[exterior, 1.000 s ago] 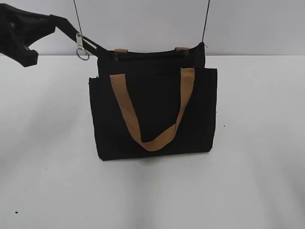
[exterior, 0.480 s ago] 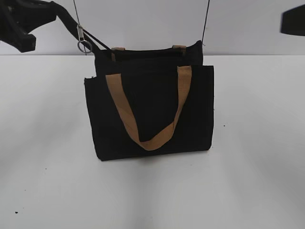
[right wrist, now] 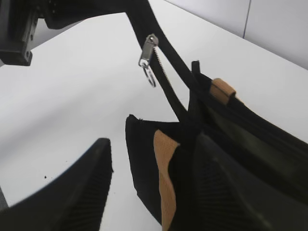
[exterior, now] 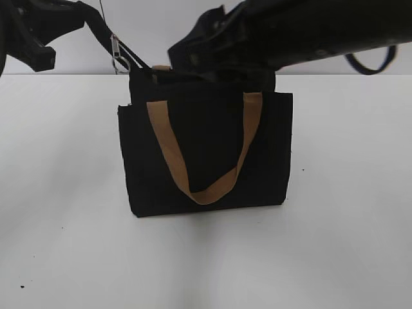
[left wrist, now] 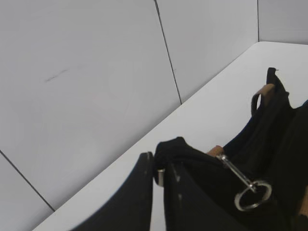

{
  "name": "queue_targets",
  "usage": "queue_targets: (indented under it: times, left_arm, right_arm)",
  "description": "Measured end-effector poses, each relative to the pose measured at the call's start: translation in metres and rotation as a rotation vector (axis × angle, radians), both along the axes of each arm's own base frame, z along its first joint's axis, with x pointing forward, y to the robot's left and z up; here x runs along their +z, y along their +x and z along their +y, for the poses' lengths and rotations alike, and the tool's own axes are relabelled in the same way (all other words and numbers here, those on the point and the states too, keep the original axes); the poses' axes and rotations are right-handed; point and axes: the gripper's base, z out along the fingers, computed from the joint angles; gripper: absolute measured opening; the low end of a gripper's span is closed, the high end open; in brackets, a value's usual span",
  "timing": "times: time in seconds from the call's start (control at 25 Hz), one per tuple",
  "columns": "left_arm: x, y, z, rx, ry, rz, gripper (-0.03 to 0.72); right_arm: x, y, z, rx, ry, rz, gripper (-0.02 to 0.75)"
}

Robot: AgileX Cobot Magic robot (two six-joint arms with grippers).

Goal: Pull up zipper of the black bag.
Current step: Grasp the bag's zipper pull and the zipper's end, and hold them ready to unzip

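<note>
Bag (exterior: 206, 154) upright on white worktop (exterior: 347, 244), mid-frame, tan handle (exterior: 199, 148) drooping over front panel. Left pincer (left wrist: 159, 175) at upper left, clamped on end of zip tape pulled taut up and away from bag's top left corner. Zipper (exterior: 118, 53) silver, ring dangling, on that tape between pincer and bag. Right pincer (right wrist: 149, 192) over bag's top edge, jaws spread wide, one finger (right wrist: 82, 192) outside bag, the other in front of bag but clear of it; gripping nothing.
</note>
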Motion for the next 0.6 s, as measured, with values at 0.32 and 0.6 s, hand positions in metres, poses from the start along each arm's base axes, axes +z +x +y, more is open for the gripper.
queue_targets:
  times: [0.32,0.6]
  left_arm:
    - [0.001,0.000,0.000,0.003,0.001,-0.002,0.033]
    - [0.001,0.000,0.001,0.005,0.002,-0.002,0.033]
  right_arm:
    - [-0.029,0.040,0.052,0.054,-0.072,-0.028,0.358]
    - [-0.028,0.061,0.071,0.066,-0.060,-0.040,0.295]
